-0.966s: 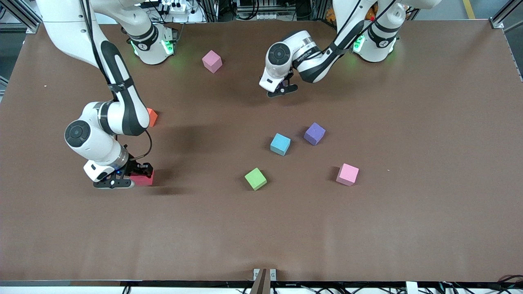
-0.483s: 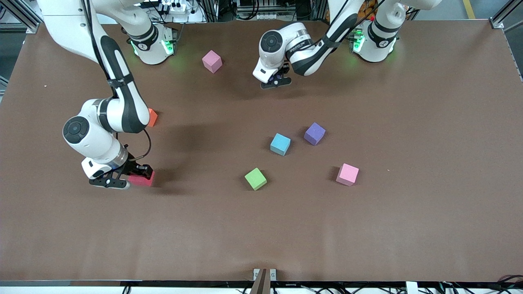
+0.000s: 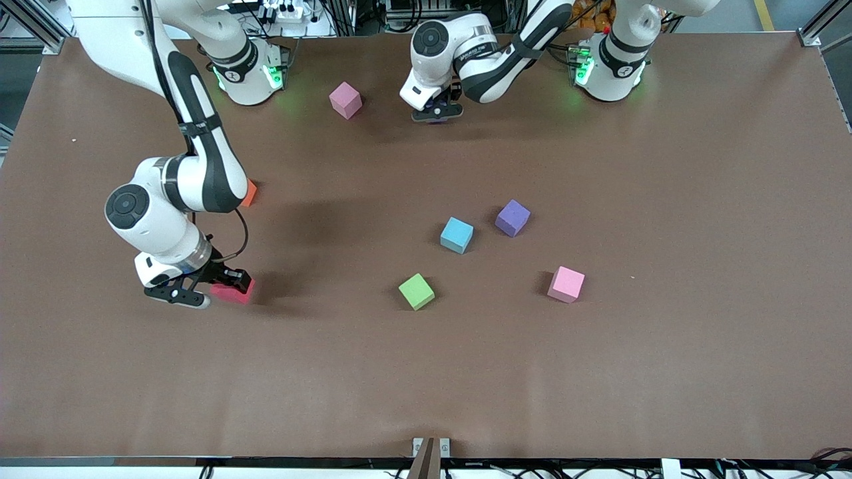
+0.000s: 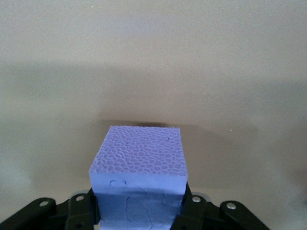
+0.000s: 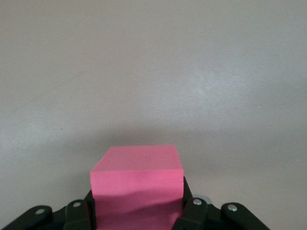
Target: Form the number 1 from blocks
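A small bright pink matte foam cube (image 3: 233,291) is pinched between the fingers of the right gripper (image 3: 200,291), just above the brown table (image 3: 665,366) at the right arm's end; in the right wrist view the cube (image 5: 137,184) is seen seated squarely between the fingers. A second small purple foam cube (image 4: 139,177) is clamped in the left gripper (image 3: 437,112), which is held over the table close to the arms' bases, with a pink foam cube (image 3: 345,100) beside it. The light blue foam cube (image 3: 456,235), another purple foam cube (image 3: 512,217) and the green foam cube (image 3: 416,291) lie loose mid-table, well apart from both grippers, so the figure 1 is judged hardly begun. The step would be done best if each held cube were carried level and set down flush in one straight column, without the loose cubes being nudged. The right arm is bent low, wrist turned down; the left arm is folded back toward its base. An orange cube (image 3: 249,193) is partly hidden by the right arm.
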Robot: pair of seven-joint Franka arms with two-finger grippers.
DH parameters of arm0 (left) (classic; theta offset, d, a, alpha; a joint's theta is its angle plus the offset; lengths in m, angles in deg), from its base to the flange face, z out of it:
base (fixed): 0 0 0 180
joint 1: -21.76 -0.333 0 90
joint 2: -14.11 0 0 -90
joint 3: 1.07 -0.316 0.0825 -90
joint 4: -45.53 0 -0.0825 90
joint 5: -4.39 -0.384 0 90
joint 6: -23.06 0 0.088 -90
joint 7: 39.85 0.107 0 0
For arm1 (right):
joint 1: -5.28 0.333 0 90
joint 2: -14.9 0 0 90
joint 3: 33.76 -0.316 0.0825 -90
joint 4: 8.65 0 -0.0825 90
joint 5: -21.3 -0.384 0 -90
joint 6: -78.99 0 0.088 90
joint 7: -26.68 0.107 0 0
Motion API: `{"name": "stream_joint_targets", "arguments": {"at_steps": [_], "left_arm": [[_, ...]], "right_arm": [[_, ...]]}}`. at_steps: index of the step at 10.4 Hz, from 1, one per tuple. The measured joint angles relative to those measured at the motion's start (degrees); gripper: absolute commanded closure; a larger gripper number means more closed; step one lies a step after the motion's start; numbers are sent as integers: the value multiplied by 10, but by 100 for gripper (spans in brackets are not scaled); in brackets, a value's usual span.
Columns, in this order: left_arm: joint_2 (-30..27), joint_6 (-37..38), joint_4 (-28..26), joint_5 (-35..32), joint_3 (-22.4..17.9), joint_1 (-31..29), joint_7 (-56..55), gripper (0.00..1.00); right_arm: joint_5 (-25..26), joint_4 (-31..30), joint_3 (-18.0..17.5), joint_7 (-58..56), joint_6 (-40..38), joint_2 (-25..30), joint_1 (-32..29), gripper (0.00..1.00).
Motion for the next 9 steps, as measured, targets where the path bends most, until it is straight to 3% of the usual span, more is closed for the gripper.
{"name": "stream_joint_targets", "arguments": {"at_steps": [5, 6, 8, 9], "left_arm": [[10, -11, -1, -33, -15, -1, 0, 100], [12, -14, 1, -33, -19, -3, -1, 93], [21, -16, 8, -32, -26, -4, -3, 92], [27, -17, 12, -32, -27, -4, -4, 55]], "right_arm": [[0, -1, 5, 36, -1, 0, 13, 45], [0, -1, 5, 39, -1, 0, 14, 45], [0, -2, 8, 40, -1, 2, 16, 45], [0, -3, 9, 40, -1, 4, 17, 45]]}}
